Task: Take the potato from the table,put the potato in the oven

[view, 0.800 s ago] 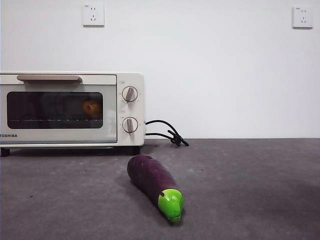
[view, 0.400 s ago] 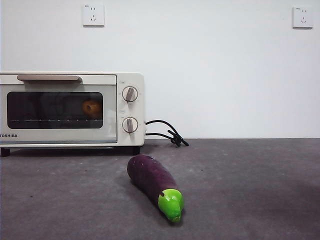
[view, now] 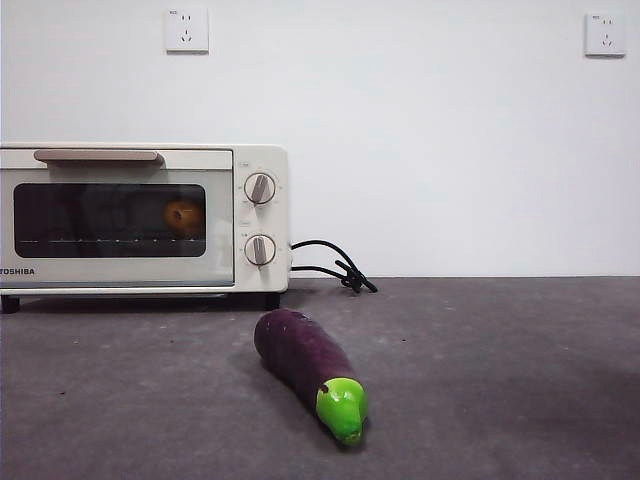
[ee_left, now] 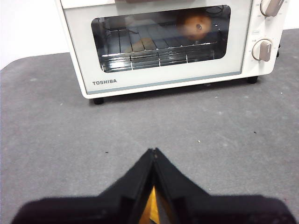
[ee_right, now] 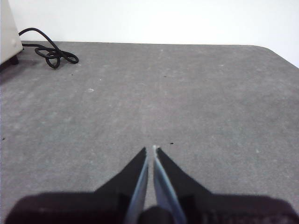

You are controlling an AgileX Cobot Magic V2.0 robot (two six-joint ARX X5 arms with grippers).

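Cream-white oven (view: 140, 215), orange-brown potato (view: 184, 216), mottled dark grey table (view: 480, 380)

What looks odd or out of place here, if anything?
Nothing is spilled or broken. The potato sits on the rack inside the oven, behind its shut glass door. The one stray thing is an eggplant lying loose on the table in front of the oven. Both pincers, left and right, are shut and hold nothing.
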